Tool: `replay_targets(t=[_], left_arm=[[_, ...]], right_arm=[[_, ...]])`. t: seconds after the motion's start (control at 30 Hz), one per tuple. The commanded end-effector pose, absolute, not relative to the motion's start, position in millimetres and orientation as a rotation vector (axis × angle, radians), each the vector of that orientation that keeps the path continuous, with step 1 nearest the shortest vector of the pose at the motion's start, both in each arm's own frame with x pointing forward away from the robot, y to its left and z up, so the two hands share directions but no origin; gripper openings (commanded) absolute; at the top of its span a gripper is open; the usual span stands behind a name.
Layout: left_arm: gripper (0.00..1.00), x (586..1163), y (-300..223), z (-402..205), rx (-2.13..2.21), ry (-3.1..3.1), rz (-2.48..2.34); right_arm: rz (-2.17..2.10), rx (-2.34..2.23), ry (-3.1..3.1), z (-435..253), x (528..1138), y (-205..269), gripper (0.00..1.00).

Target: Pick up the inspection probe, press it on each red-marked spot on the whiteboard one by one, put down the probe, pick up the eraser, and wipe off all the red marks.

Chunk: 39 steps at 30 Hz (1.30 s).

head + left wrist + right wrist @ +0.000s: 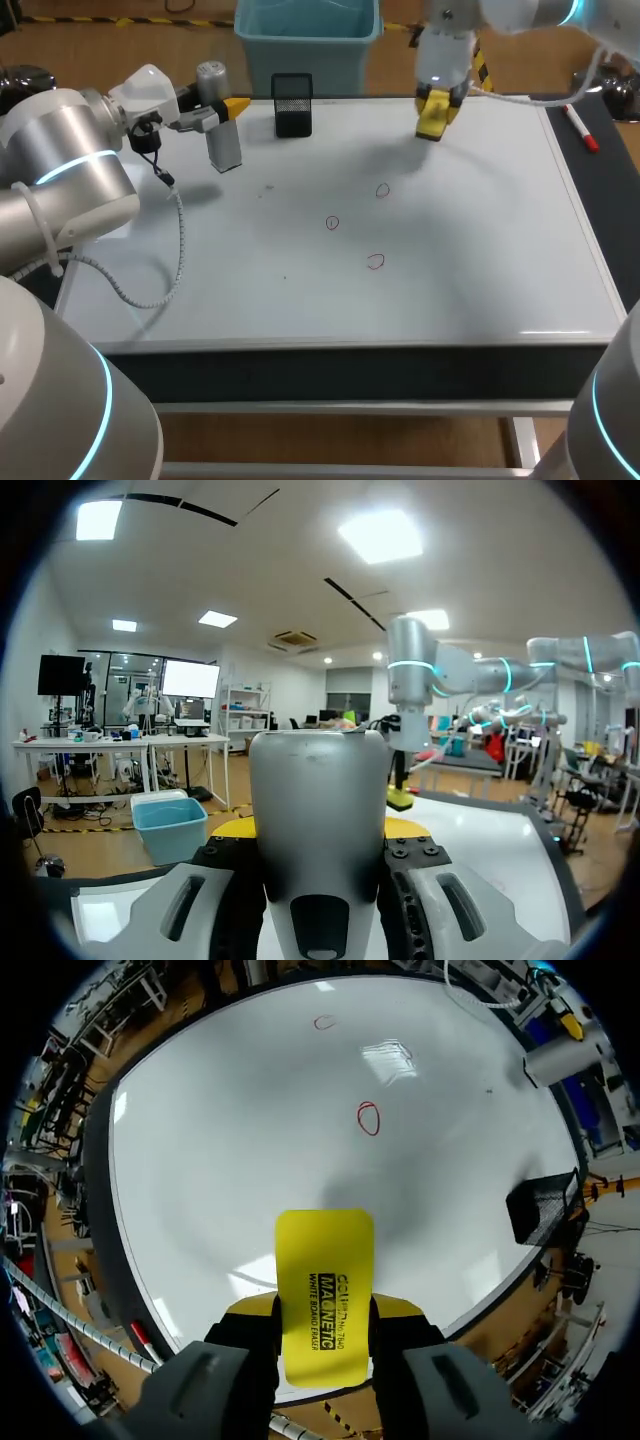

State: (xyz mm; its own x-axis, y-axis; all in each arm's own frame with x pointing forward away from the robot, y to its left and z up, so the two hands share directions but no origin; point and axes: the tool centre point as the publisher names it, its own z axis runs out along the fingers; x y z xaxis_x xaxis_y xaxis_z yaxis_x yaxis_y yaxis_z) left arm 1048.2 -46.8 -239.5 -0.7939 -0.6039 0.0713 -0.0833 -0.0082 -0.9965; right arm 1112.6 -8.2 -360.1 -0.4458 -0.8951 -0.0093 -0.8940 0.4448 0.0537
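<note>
A black mesh holder (292, 103) stands at the back of the whiteboard (450, 290) surface, and a red marker (580, 127) lies beside its right edge. Three red marks (382, 190) sit mid-board. At the back left, the left gripper (226, 108) reaches in level, its fingers pinching the upright probe (222, 140). The right gripper (437, 103) points down over the far side, clamping the yellow eraser (432, 122).

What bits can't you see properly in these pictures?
- Head view: whether anything is drawn inside the red marks is too small to tell.
- Head view: the black mesh holder is too dark inside.
- Left wrist view: the probe in the left pincer blocks the whiteboard ahead, so no marks show.
- Right wrist view: the eraser hides its own wiping side.
</note>
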Motion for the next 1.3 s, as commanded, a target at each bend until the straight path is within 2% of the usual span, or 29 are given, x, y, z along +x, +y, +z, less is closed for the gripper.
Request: replay_targets(t=[0.03, 0.17, 0.57, 1.3], left_arm=[[0.0, 1048, -48, -239, -0.713, 1.89, -1.854], [0.0, 1048, -48, -239, -0.713, 1.89, -1.854], [0.0, 1048, -48, -239, -0.713, 1.89, -1.854], [0.0, 1048, -48, -239, -0.713, 1.89, -1.854]], right_arm=[[-0.087, 1.6, -2.685, -341, 1109, -32, 0.0], [-0.088, 1.52, -2.748, -344, 1112, -70, 0.0], [-0.114, 1.348, -2.847, -344, 1088, -130, 0.0], [-0.14, 1.276, -2.875, -344, 1076, -146, 0.0]])
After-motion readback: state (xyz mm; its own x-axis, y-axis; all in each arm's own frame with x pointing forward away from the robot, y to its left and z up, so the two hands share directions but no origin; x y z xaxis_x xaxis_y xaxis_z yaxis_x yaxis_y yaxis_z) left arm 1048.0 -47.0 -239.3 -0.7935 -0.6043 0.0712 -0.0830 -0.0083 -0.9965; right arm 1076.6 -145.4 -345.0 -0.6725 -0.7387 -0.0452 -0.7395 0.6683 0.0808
